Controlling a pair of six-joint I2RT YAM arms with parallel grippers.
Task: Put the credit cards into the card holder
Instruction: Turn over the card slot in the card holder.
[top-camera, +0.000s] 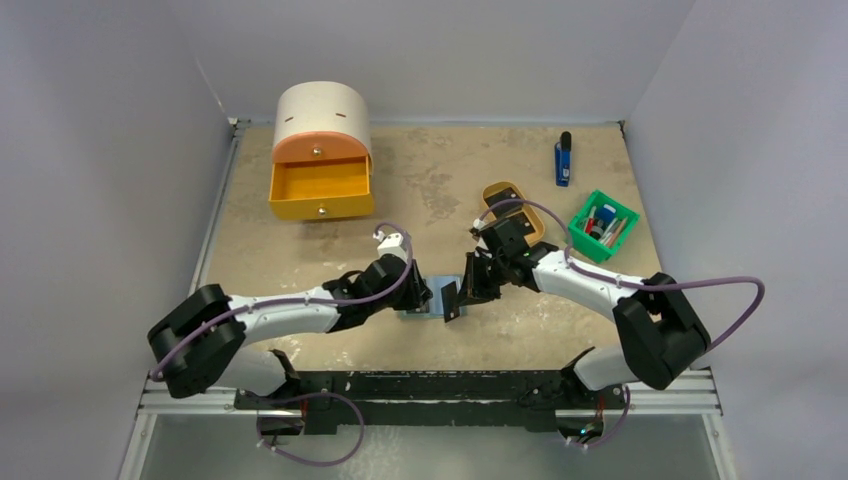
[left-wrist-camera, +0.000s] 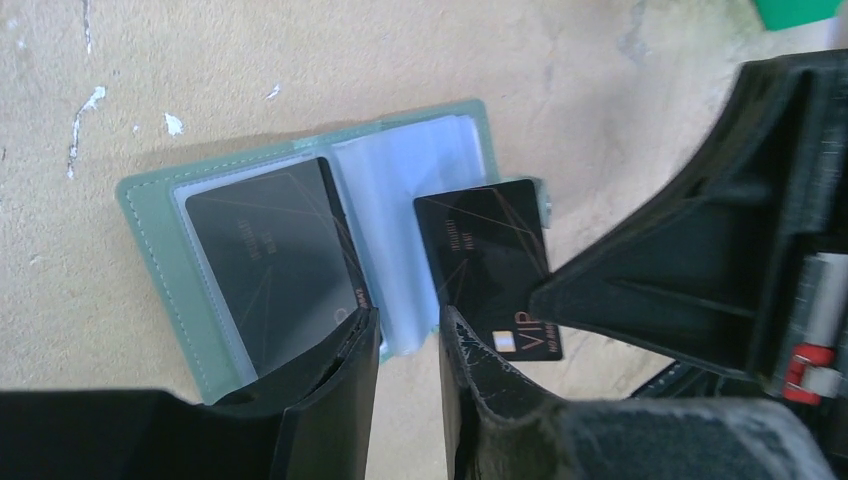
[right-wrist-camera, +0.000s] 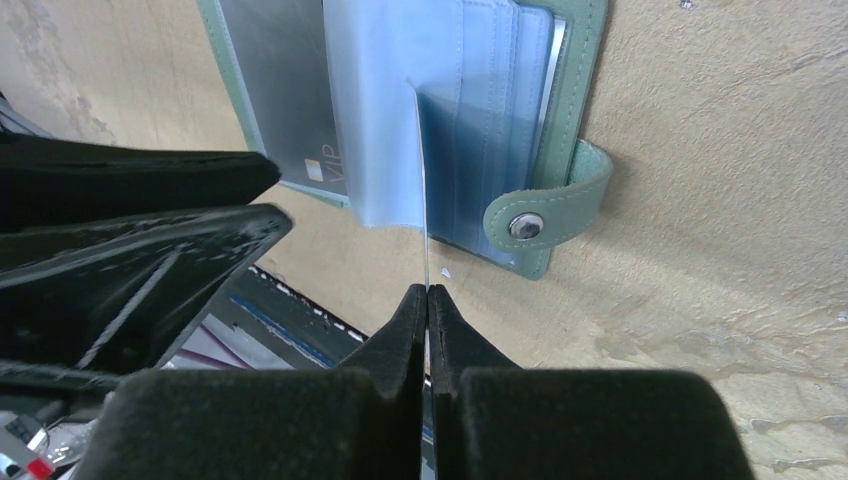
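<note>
As we read both wrist views | right tool (right-wrist-camera: 427, 297) clamped on a black credit card (left-wrist-camera: 485, 245), edge-on straight ahead of its tips, far end over the open card holder (left-wrist-camera: 150, 235) | left tool (left-wrist-camera: 408, 325) tips apart, nothing between; card holder just ahead on the worktop (left-wrist-camera: 300, 60), second card (left-wrist-camera: 270, 260) sleeved inside.

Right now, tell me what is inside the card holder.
One black card sits in a clear sleeve of the card holder. The right claw pinches a second card at the other sleeves; whether its edge is inside one is hidden.
</note>
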